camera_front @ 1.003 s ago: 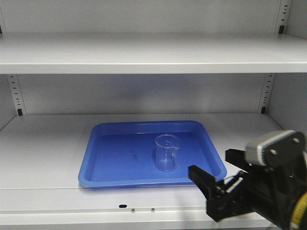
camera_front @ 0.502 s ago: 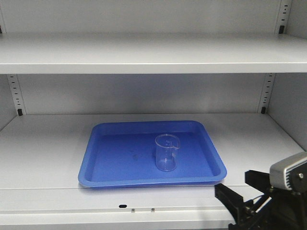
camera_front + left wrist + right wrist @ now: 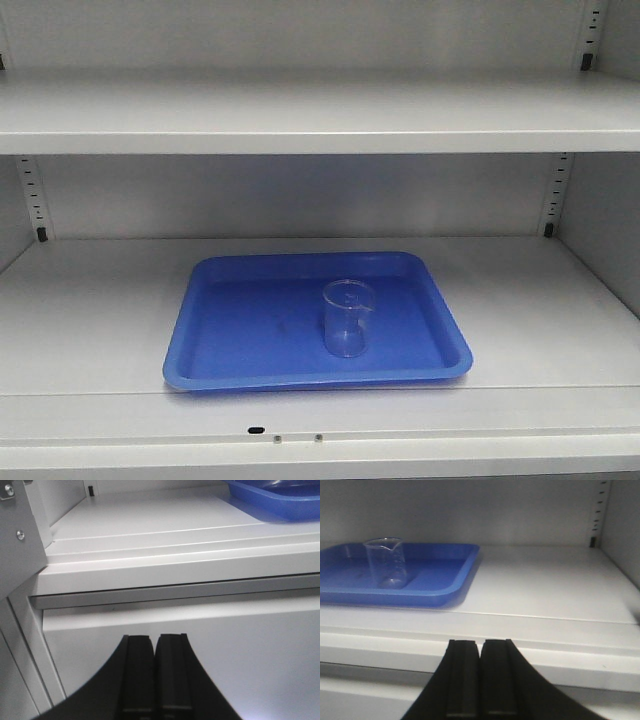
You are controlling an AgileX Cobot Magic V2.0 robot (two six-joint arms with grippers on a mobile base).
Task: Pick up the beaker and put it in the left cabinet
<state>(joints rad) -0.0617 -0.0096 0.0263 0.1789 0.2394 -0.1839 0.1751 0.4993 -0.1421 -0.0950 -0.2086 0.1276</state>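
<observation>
right wrist view: beaker (image 3: 385, 561) upright in the blue tray (image 3: 440, 580) (up-left of, well apart from, the closed, empty right hand (image 3: 480, 680)).

Left claw (image 3: 155, 680) and right claw (image 3: 481, 680), both closed (fingers pressed together, nothing between).

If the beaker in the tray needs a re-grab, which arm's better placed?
Right, probably. In the right wrist view the beaker stands upright in the blue tray, just ahead and to the left of the right gripper. The left gripper sits below the shelf edge, seeing only a tray corner. Both jaws are shut.
</observation>
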